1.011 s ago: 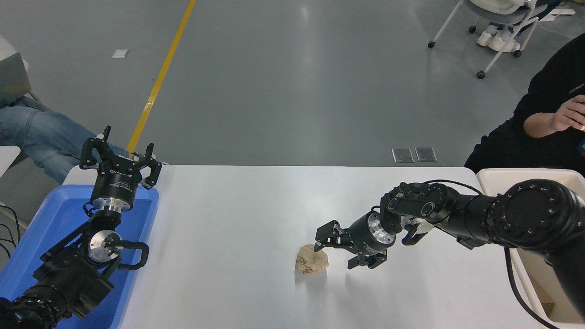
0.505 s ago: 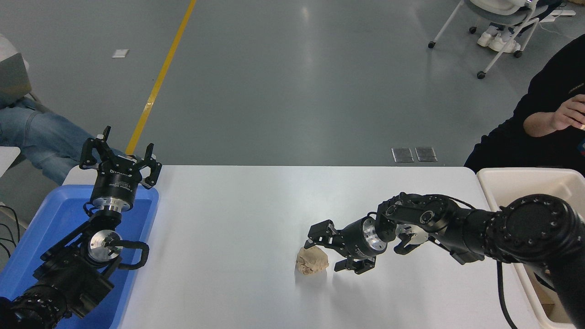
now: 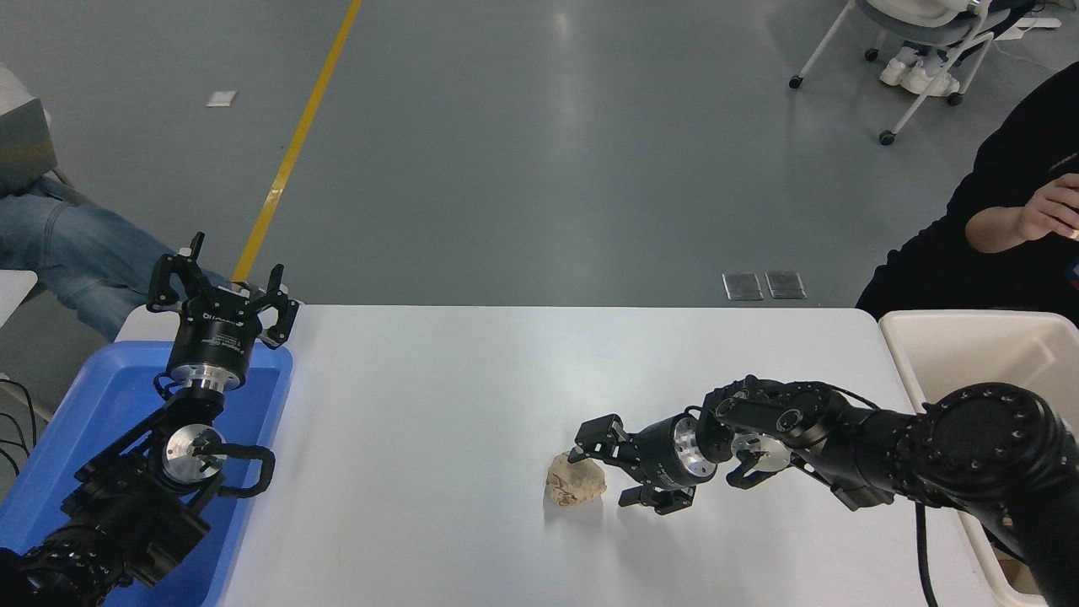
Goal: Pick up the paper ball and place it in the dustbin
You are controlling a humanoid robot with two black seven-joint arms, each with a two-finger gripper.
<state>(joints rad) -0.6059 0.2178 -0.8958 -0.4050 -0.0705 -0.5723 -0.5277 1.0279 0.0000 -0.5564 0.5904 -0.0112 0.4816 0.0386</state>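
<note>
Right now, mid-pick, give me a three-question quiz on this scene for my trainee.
1. True or false: the right gripper is already shut on the paper ball.
2. Where is the dustbin? A) off the table's right end B) at the table's left end C) under the left gripper
3. Fill in: the parked left arm hangs over the ____ tray.

Key: 1 false, its fingers are open beside the ball, which lies on the table. 2 A. 3 blue.
</note>
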